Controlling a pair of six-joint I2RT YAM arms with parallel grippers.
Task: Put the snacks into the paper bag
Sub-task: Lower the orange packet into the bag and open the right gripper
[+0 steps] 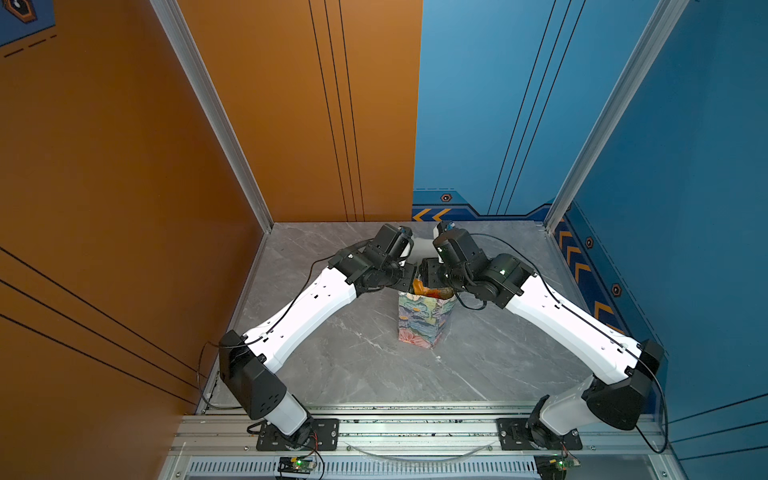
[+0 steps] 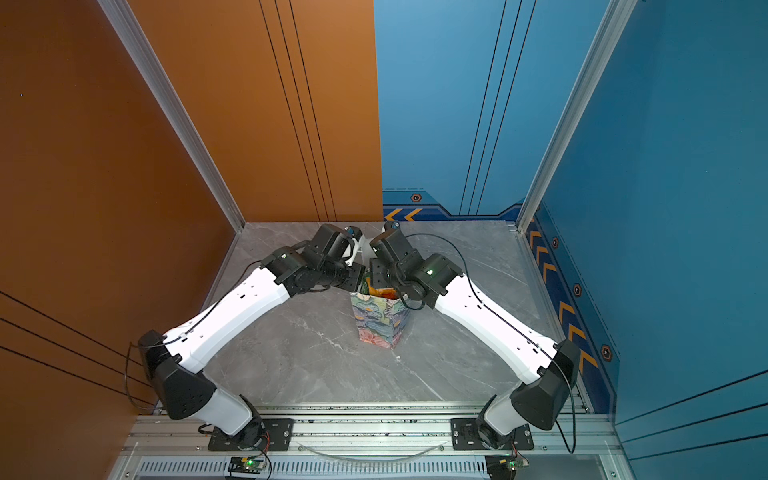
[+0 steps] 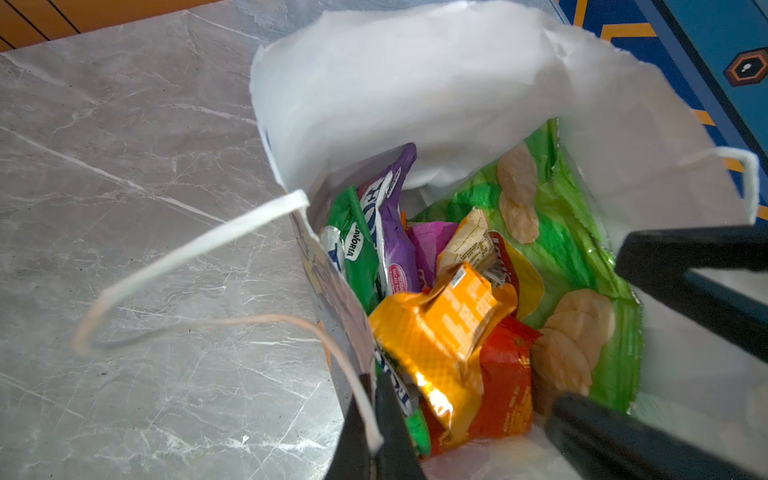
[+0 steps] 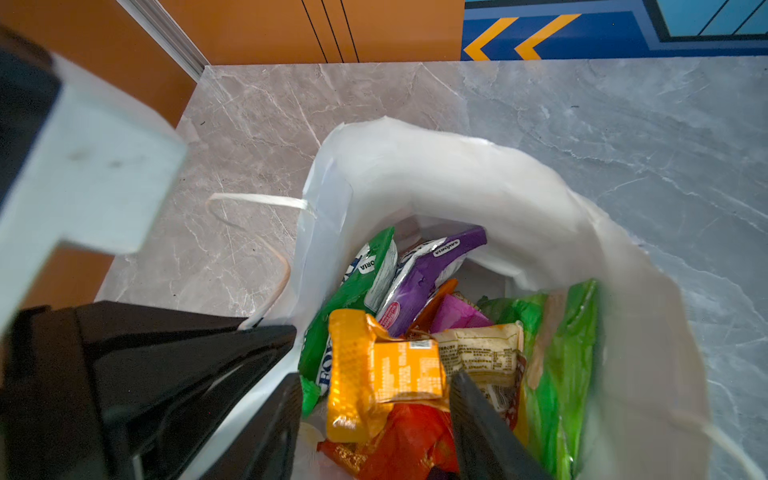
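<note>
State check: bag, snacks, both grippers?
paper bag: standing, mouth open, packets inside.
snacks: piled inside the bag.
orange packet: on top of the pile, not gripped.
left gripper: shut on the bag's rim.
right gripper: open, fingers astride the orange packet.

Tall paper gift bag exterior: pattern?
Floral print on paper gift bag, green, blue, pink; best in a top view.

Orange wall (image 1: 124,166), blue wall (image 1: 685,166), marble tabletop (image 1: 353,365)

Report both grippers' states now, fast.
Left gripper: closed, fingers pinching the paper bag at its rim.
Right gripper: open over the orange packet inside the bag, holding nothing.
</note>
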